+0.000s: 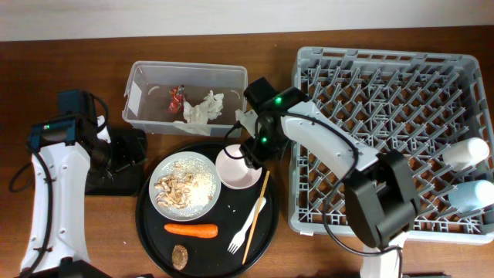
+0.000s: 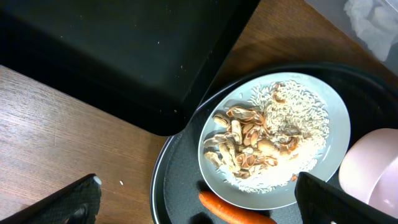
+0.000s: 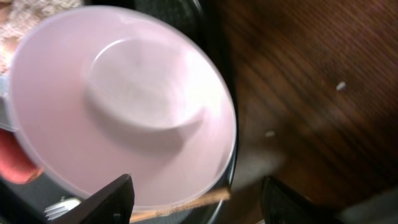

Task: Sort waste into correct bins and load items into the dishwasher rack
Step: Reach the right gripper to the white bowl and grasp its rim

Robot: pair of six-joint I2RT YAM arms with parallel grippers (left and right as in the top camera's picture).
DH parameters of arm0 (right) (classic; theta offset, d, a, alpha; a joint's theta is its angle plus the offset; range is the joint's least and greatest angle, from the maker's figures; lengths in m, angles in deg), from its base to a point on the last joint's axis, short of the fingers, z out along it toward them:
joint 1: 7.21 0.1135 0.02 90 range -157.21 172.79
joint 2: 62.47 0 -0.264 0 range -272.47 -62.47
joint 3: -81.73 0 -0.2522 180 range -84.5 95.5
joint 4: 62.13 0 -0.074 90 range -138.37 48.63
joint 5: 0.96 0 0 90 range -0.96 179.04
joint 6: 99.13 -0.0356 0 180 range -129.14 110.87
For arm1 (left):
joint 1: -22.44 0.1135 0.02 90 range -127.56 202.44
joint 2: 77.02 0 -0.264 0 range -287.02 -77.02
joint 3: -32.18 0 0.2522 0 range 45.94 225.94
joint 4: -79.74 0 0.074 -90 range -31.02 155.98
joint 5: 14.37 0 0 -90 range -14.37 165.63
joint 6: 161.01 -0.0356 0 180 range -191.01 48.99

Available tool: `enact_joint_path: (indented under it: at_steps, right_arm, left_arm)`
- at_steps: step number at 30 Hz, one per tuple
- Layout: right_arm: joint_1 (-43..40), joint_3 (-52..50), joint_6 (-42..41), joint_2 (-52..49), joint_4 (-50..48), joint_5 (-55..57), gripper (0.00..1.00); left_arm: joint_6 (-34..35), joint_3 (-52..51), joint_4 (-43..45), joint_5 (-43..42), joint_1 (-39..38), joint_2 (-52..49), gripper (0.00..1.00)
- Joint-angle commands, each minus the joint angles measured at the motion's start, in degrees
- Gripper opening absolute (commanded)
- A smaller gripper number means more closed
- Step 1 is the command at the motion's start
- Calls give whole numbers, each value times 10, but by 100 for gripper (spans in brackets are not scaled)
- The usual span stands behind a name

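The pale pink bowl (image 1: 238, 170) (image 3: 124, 99) sits on the round black tray beside the white plate (image 1: 185, 187) (image 2: 323, 168) of rice scraps (image 2: 292, 121). My right gripper (image 1: 252, 151) (image 3: 199, 202) is open, its jaws straddling the bowl's near rim, one finger over the inside and one outside. The wooden stick (image 1: 257, 216) (image 3: 180, 204) lies beside the bowl. Carrot (image 1: 191, 229) (image 2: 236, 214), brown lump (image 1: 180, 255) and fork (image 1: 247, 225) lie on the tray. My left gripper (image 1: 127, 150) (image 2: 205, 202) hangs open by the tray's left edge.
The clear tub (image 1: 147, 77) at the back holds a red wrapper (image 1: 176, 96) and tissue (image 1: 202, 108). A shallow black tray (image 1: 116, 174) (image 2: 124, 62) lies under my left arm. The grey rack (image 1: 394, 85) on the right holds a white cup (image 1: 467, 152) and a light blue cup (image 1: 471, 193).
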Motion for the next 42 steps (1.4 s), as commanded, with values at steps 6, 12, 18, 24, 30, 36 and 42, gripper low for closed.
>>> enact_joint_path:
  at_steps: [6, 12, 18, 24, 30, 36, 42]
  right_arm:
    - [5, -4, -10, -39, -24, 8, 59]
    - [5, -18, -50, -39, -35, 38, 46]
    - [5, -36, -71, -39, -43, 33, 40]
    - [5, -36, -82, -30, -43, 33, 22]
    - [4, -36, -82, 20, -45, 56, 17]
    - [3, -32, -82, 120, -43, 106, 11]
    - [4, -33, -92, 165, -31, 101, 20]
  left_arm:
    - [-7, -3, 1, 2, 2, 0, 99]
    - [-7, -3, 0, 2, 2, 0, 99]
    - [-7, -3, 0, 2, 2, 0, 99]
    - [-7, -3, -1, 2, 2, 0, 99]
    - [-7, -3, -2, 2, 2, 0, 99]
    - [-7, -3, -2, 2, 2, 0, 99]
    - [-7, -3, -1, 2, 2, 0, 99]
